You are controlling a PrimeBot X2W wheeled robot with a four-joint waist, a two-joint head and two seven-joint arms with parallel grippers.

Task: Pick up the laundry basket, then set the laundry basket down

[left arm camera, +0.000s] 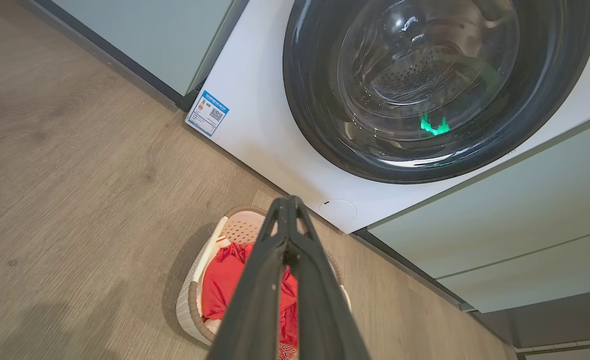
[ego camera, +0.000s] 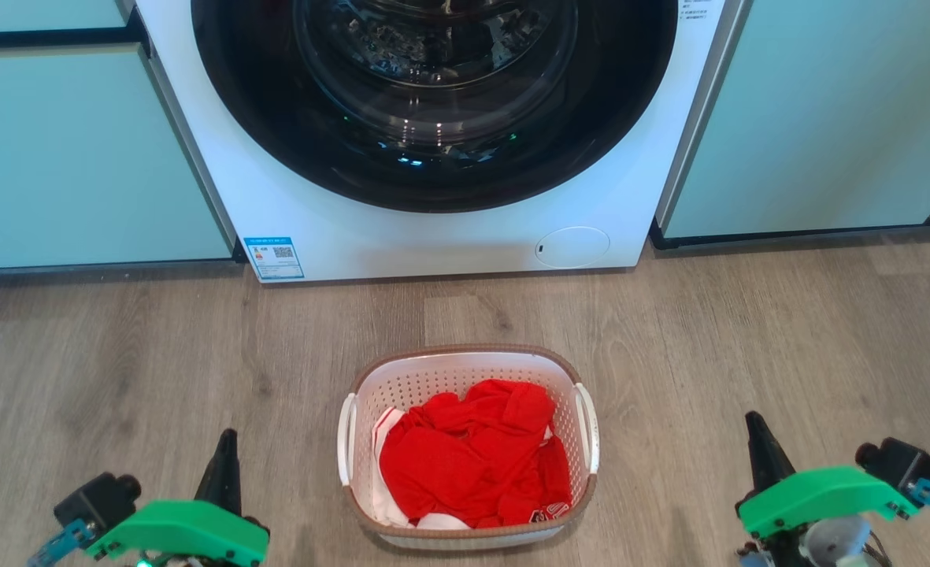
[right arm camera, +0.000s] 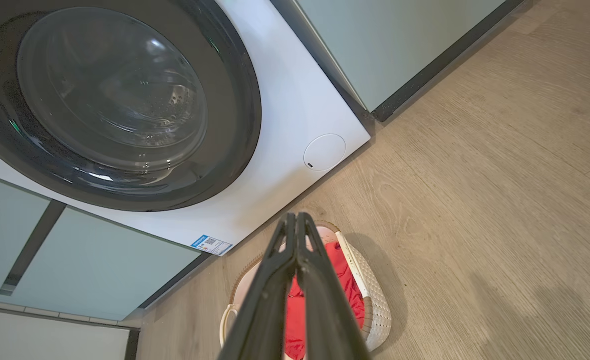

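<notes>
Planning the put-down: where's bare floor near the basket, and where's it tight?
Bare floor: left of the laundry basket out to the left gripper, right of it out to the right gripper, and a strip up to the washing machine. Crowded: inside the basket, red clothes.

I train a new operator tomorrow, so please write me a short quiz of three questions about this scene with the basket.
1. True or false: the left gripper holds the laundry basket.
2. What lies in the basket? A) red clothing B) blue towels C) nothing
3. Fill in: the basket stands on the floor in front of the ____.
Key: 1 false; 2 A; 3 washing machine.
</notes>
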